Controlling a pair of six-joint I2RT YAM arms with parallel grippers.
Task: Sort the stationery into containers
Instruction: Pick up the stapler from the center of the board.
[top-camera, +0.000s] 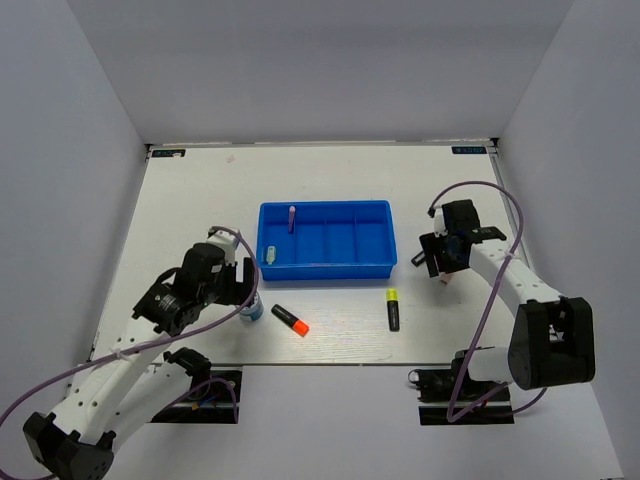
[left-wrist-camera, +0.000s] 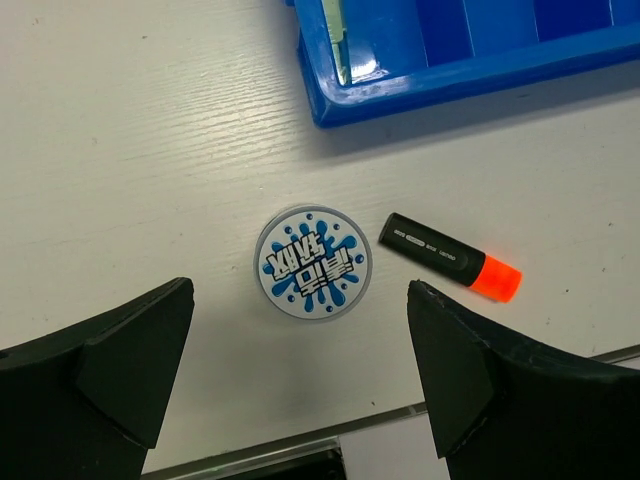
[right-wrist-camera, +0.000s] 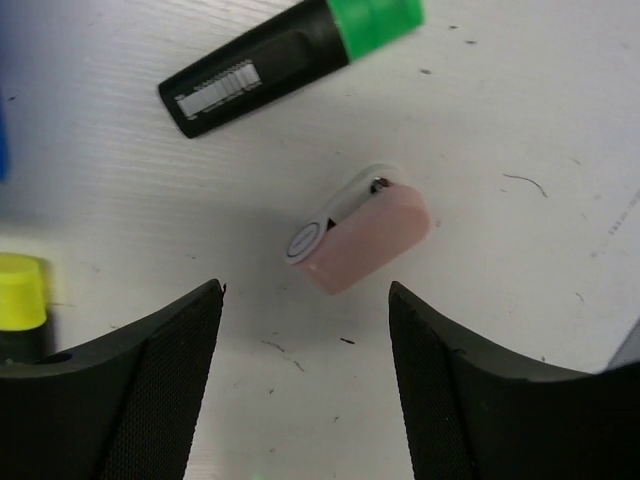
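Observation:
The blue tray (top-camera: 326, 268) lies mid-table, with a slim pink stick (top-camera: 291, 217) and a pale grey-green piece (top-camera: 269, 254) in its left compartment. My left gripper (top-camera: 246, 292) is open and empty above the blue-and-white tub (left-wrist-camera: 313, 263), which lies just ahead of its fingertips. The orange-capped marker (left-wrist-camera: 450, 270) lies right of the tub. My right gripper (right-wrist-camera: 305, 310) is open and empty over a small pink-and-white gadget (right-wrist-camera: 365, 232), beside the green-capped marker (right-wrist-camera: 290, 60). The yellow-capped marker (top-camera: 393, 308) lies in front of the tray.
The tray's near left corner (left-wrist-camera: 330, 100) is just beyond the tub. The table's front edge (left-wrist-camera: 300, 445) runs close under my left fingers. White walls enclose the table on three sides.

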